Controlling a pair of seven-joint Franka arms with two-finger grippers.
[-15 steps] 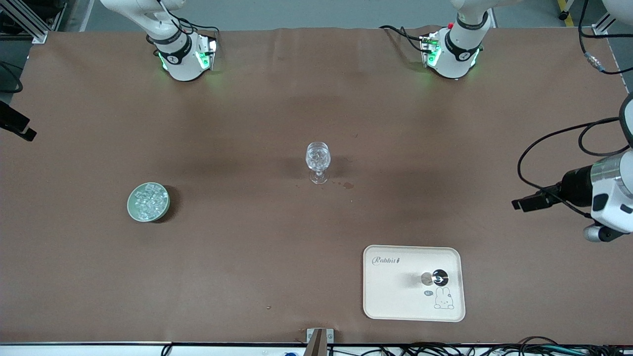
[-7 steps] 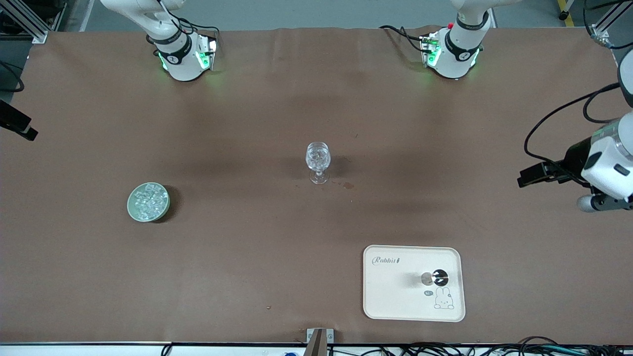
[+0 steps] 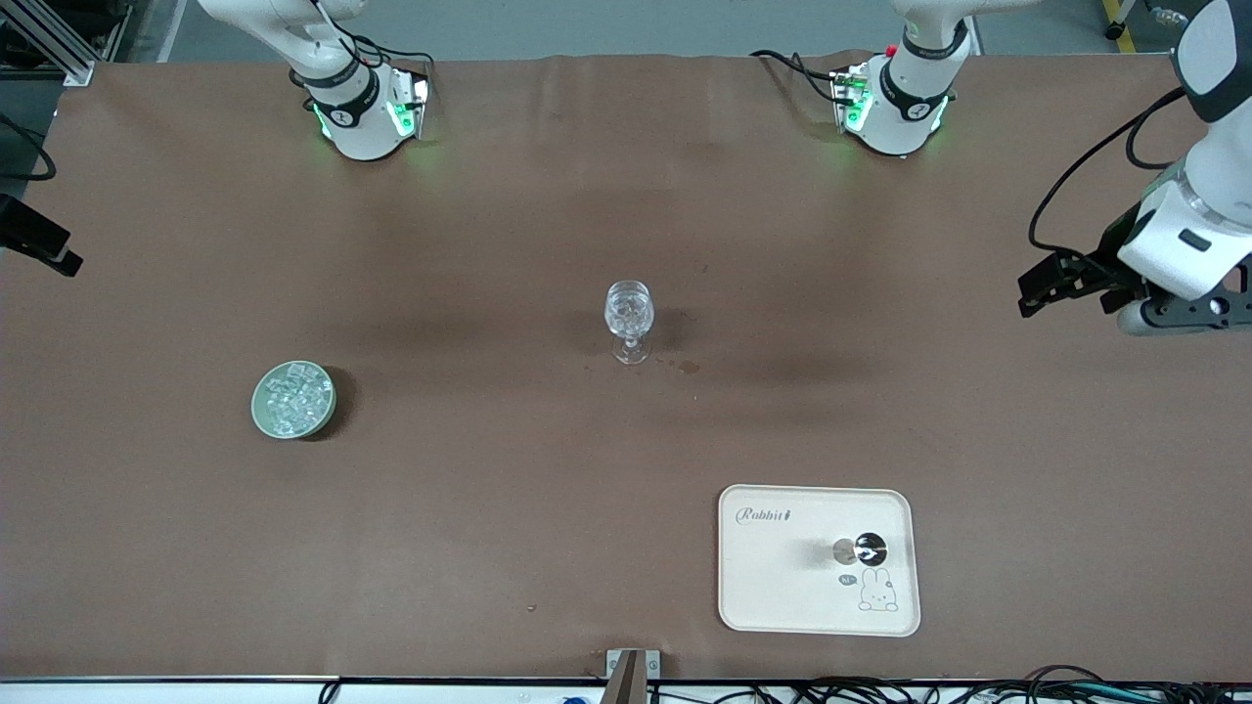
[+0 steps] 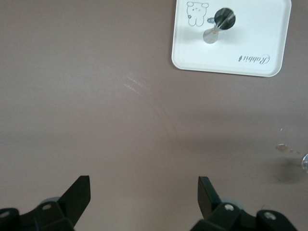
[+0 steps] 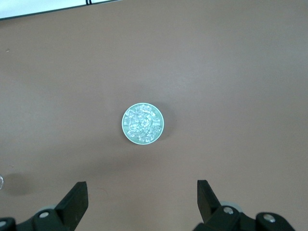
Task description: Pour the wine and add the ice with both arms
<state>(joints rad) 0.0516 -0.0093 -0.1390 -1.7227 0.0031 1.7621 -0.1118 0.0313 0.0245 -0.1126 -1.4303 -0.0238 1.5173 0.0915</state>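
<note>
Glassy ice (image 3: pixel 292 397) cubes heaped in round green bowl (image 3: pixel 265 418), left claw (image 3: pixel 1039 289) and right claw (image 5: pixel 142 202) both spread apart

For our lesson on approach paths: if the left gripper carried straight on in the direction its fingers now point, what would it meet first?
Judging by its wrist view, the left gripper, open and empty, points down at bare brown table. It would probably meet that first; the white tray lies off that line.
</note>
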